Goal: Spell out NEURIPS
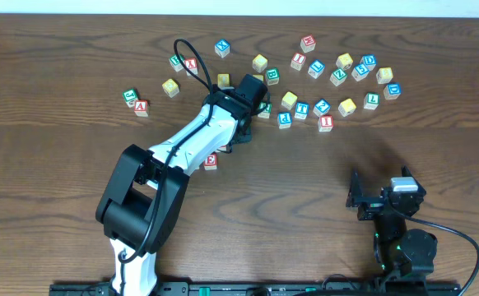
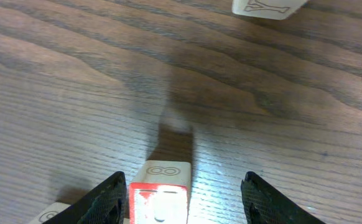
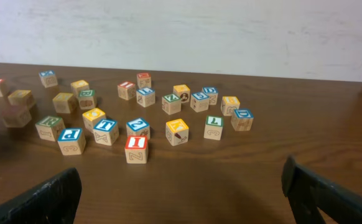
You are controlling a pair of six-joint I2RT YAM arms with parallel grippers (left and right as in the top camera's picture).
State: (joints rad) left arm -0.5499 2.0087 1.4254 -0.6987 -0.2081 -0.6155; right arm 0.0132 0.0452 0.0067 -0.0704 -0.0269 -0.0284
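Wooden letter blocks lie scattered across the back of the table, among them a red I block (image 1: 325, 123) (image 3: 136, 149) and a blue P block (image 1: 285, 119) (image 3: 71, 140). A red E block (image 1: 211, 161) lies beside the left arm. My left gripper (image 1: 233, 141) (image 2: 184, 199) is open low over the table, and a red-faced block (image 2: 159, 193) stands between its fingers, close to the left finger and far from the right one. Another pale block (image 2: 53, 214) sits just outside the left finger. My right gripper (image 1: 369, 200) (image 3: 187, 202) is open and empty at the front right.
Two blocks, a green one (image 1: 129, 96) and a red A (image 1: 141, 107), sit apart at the far left. The main cluster (image 1: 338, 78) spreads across the back right. A block edge (image 2: 265, 7) shows ahead of the left gripper. A cable (image 1: 194, 70) loops over the left arm.
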